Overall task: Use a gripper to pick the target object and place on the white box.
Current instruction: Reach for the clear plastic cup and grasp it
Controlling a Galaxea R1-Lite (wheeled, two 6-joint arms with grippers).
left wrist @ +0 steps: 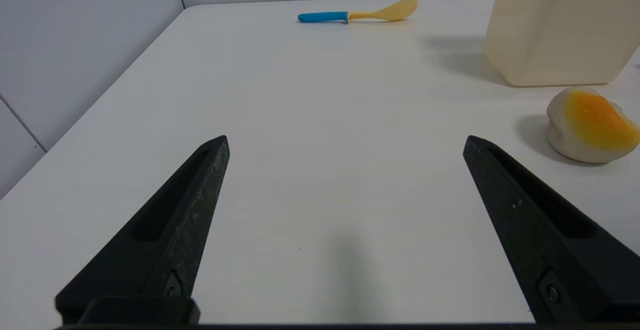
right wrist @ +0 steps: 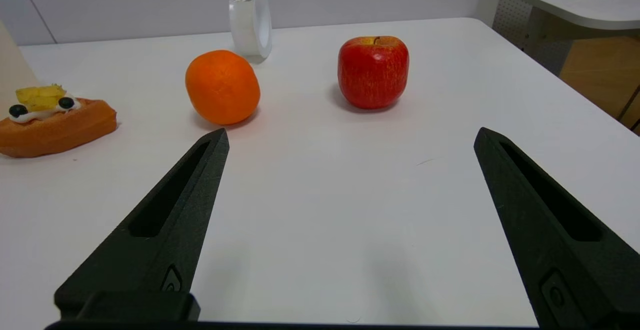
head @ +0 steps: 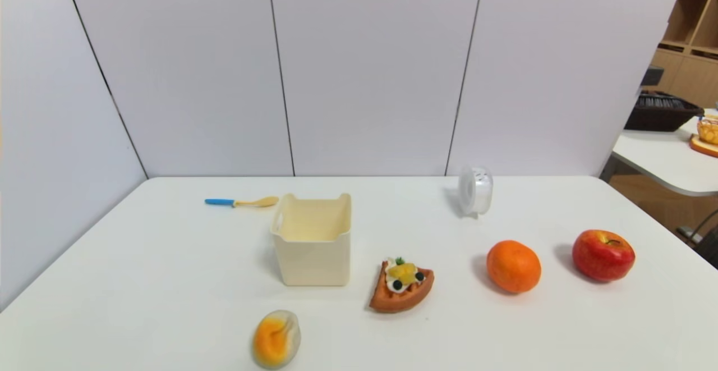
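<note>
white puck point(head: 475, 189) on edge behind orange point(head: 513, 266) and apple point(head: 603, 255), both tools point(right wrist: 350, 138) point(left wrist: 345, 143) spread, empty

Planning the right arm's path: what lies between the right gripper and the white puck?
In the right wrist view, the orange sits between the open right gripper and the white puck; the rest of the way is bare table.
</note>
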